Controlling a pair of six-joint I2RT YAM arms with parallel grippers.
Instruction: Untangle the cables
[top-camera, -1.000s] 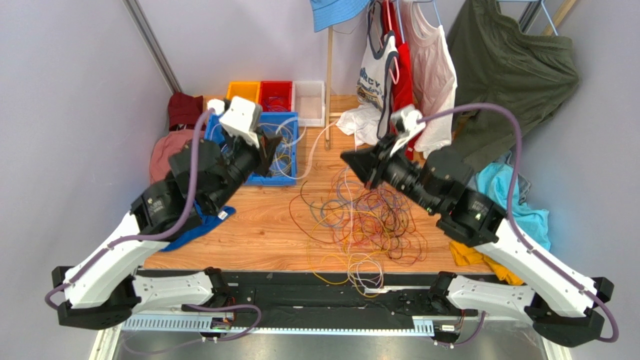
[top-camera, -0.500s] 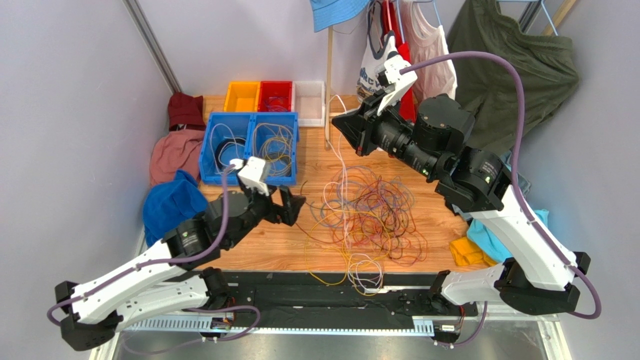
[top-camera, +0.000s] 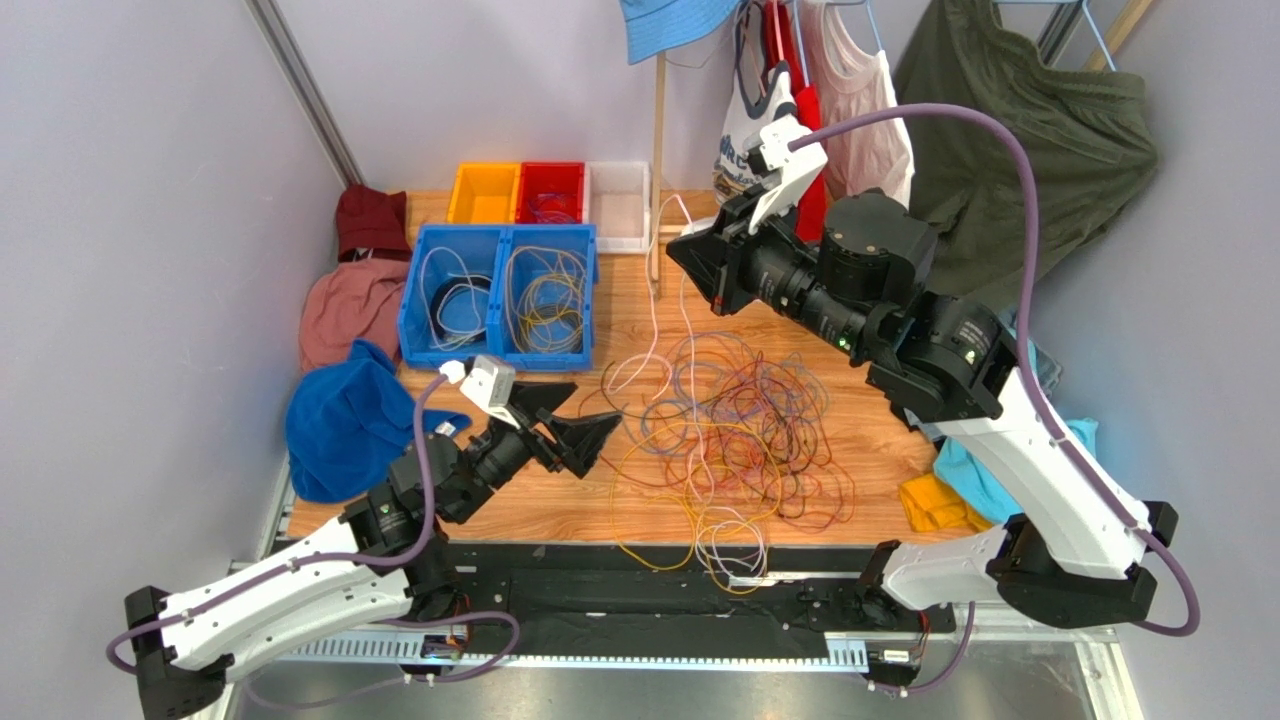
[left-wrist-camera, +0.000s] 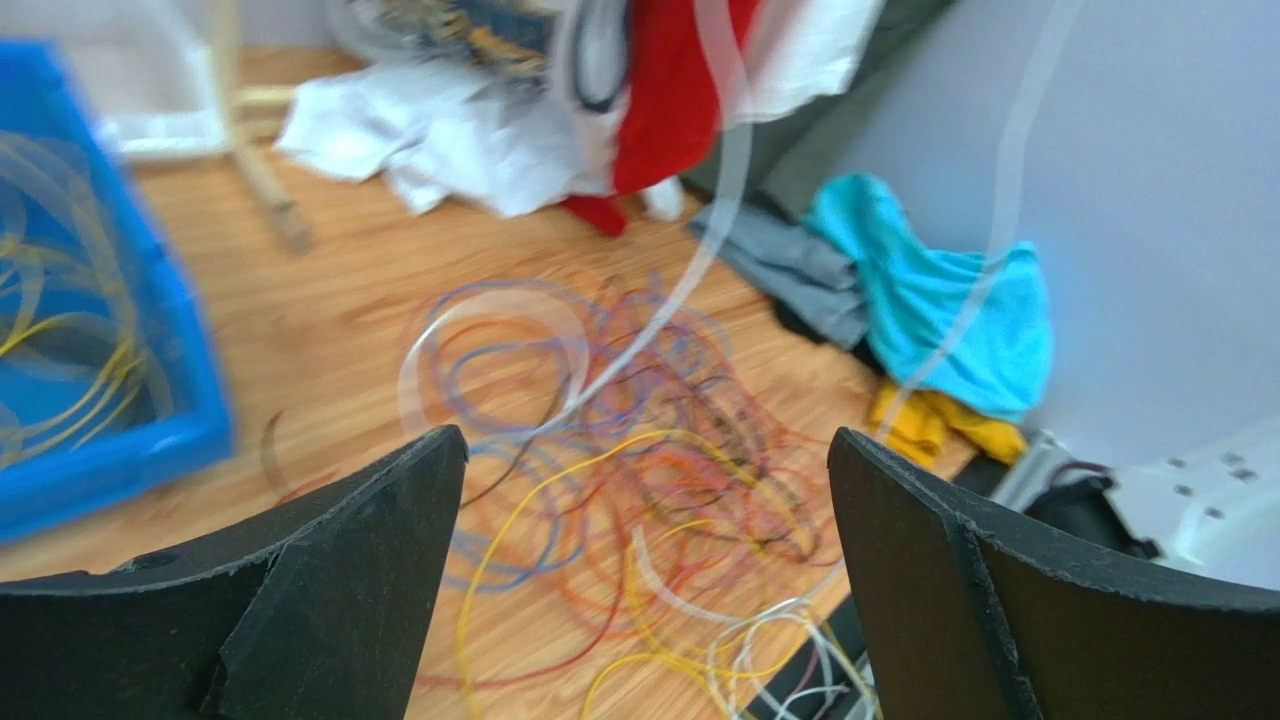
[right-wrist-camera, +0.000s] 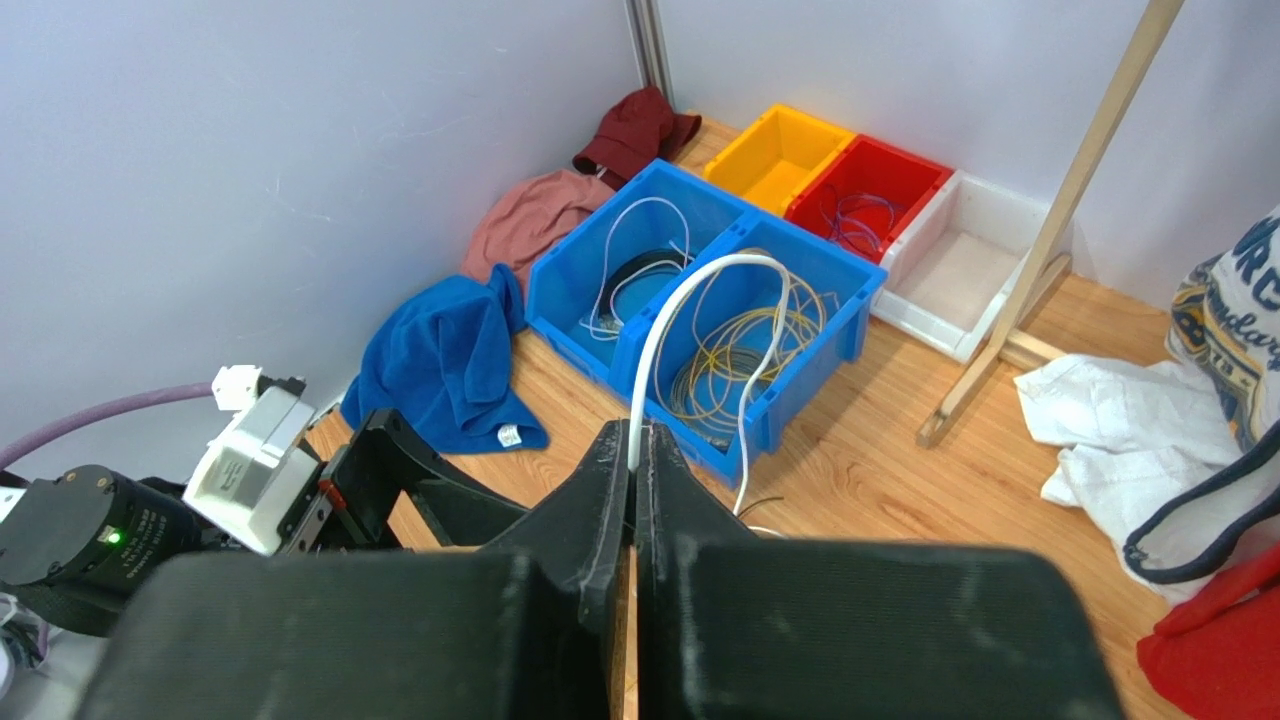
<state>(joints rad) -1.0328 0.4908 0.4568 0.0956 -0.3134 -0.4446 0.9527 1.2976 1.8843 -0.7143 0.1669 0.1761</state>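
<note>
Partly legible text — on the hanging white top

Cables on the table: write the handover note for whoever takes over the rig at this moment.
Left gripper: open, empty, low at the left edge of the heap.
Right gripper: shut on a white cable, raised at the far side; the strand trails down toward the heap.
Heap: most strands lie tangled here; some lie coiled in the blue bins.
Done: a few strands binned.
Left: pull the white cable free, bin it, then work through the heap.
</note>
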